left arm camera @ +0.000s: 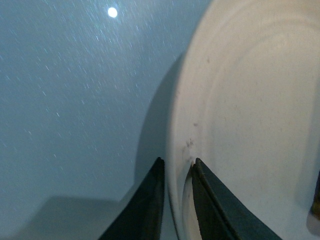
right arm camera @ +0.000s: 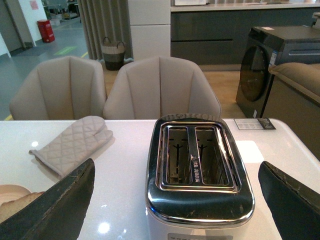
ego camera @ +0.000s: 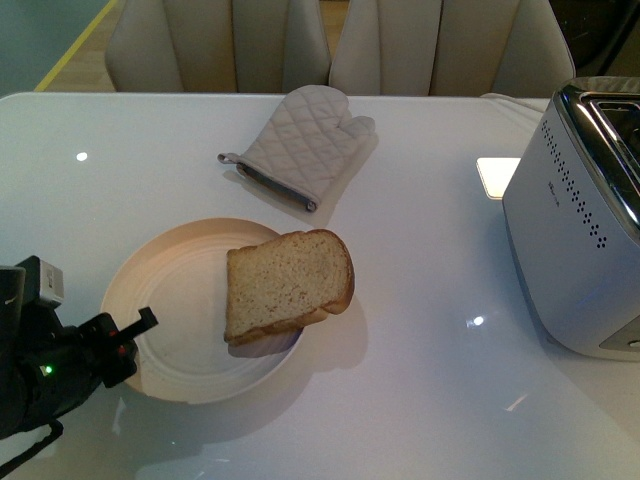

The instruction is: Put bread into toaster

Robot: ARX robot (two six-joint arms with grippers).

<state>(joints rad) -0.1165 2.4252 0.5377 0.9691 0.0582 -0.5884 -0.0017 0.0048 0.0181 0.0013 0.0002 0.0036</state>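
A slice of tan speckled bread with a brown crust lies on the right side of a round cream plate, overhanging its rim. My left gripper is opening around the plate's left rim; the left wrist view shows both dark fingers astride the rim. The silver-white toaster stands at the right edge of the table. In the right wrist view the toaster shows its two empty chrome slots below my open right gripper. A corner of the bread shows there too.
A quilted beige oven mitt lies at the back middle of the white table; it also shows in the right wrist view. Two beige chairs stand behind the table. A small card lies left of the toaster.
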